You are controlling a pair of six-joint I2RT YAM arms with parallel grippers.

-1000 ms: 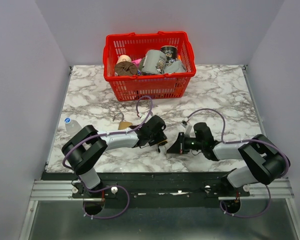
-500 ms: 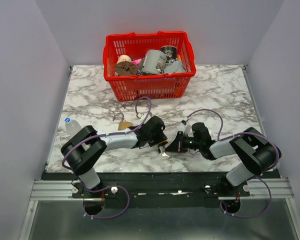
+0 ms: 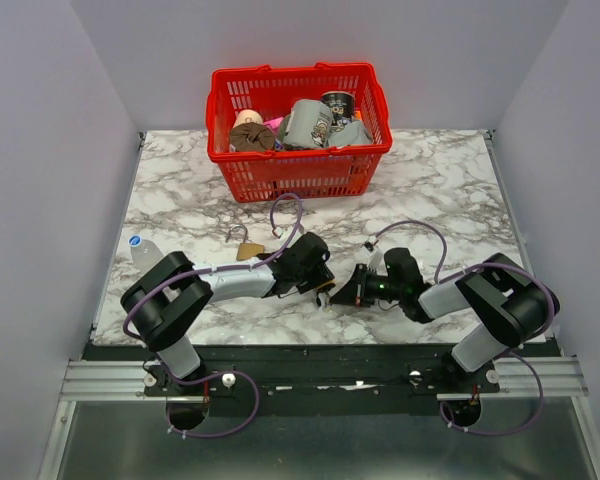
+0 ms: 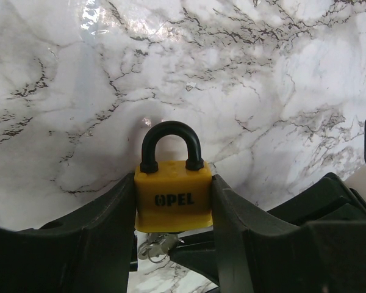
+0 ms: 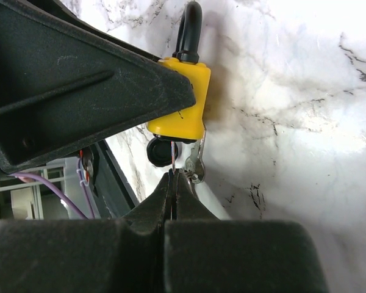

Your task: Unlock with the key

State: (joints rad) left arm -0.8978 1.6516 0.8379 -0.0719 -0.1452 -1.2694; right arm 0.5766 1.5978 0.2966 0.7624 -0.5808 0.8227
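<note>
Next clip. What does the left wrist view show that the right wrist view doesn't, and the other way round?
Only the left wrist: the padlock face-on with its OPEL lettering, both shackle legs in the body, and the left gripper clamping it from both sides. Only the right wrist: the right gripper pinched shut on a thin sliver under the padlock, seemingly a key seen edge-on, and a grey key hanging beside it. Both: the yellow padlock and the marble table.
</note>
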